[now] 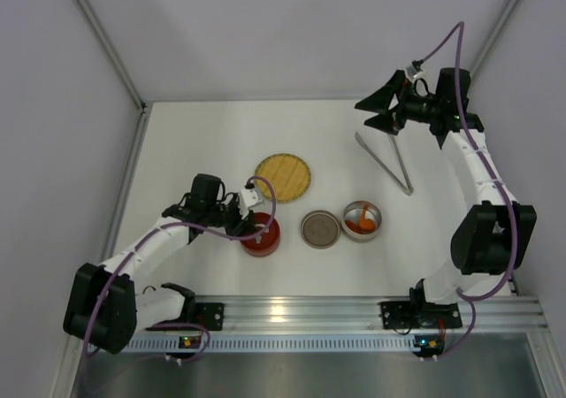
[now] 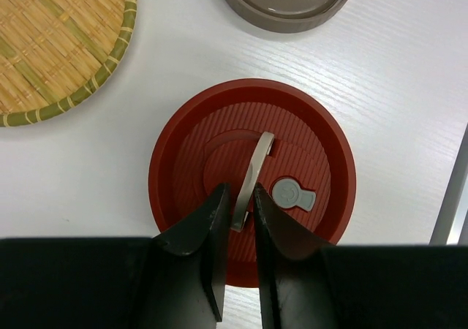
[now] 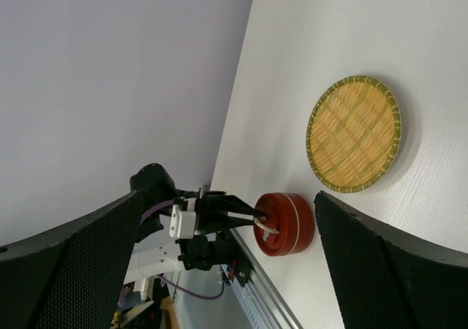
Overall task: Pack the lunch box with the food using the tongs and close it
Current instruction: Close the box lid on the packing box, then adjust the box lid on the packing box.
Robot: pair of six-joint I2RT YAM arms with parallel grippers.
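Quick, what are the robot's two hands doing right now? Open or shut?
Left gripper: part open around the grey handle of the red lid.
Right gripper: open, holding nothing.

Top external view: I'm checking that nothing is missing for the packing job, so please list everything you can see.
round yellow woven plate: one, yellow with a green rim, mid-table
round red ribbed lid: one, red, near left of centre
grey metal loop handle: one, silver-grey, raised on the red lid
round grey-brown shallow dish: one, grey-brown, between the red lid and the tin
round silver metal tin: one, silver, right of the dish
orange food pieces: number unclear, orange, inside the tin
long silver metal tongs: one, silver, lying in a V at far right
left gripper: one, black, part open around the loop handle
right gripper: one, black, open, by the tongs' open ends
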